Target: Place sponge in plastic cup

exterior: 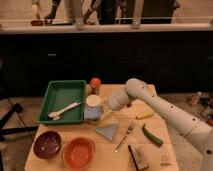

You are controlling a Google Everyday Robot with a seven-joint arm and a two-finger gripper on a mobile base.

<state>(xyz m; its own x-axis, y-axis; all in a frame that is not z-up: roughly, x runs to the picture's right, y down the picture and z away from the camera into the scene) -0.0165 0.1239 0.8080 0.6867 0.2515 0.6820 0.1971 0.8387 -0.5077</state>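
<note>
The small blue-grey rectangular sponge [92,114] sits at the white arm's gripper [103,111], just beside the tall white cup [93,101] on the wooden table [165,152]; whether the fingers are opening cannot be told, the light-green plastic cup is not discernible, so transport seemingly remains.

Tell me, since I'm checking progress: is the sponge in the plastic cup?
Cannot tell; the gripper hangs beside the white cup, sponge just below.

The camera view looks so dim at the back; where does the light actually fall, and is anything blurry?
In the camera view, light falls on the wooden table; the cabinets behind stay dark. The whole picture is soft, so the gripper by the white cup and the sponge blur together, and the fork shows little detail.
</note>
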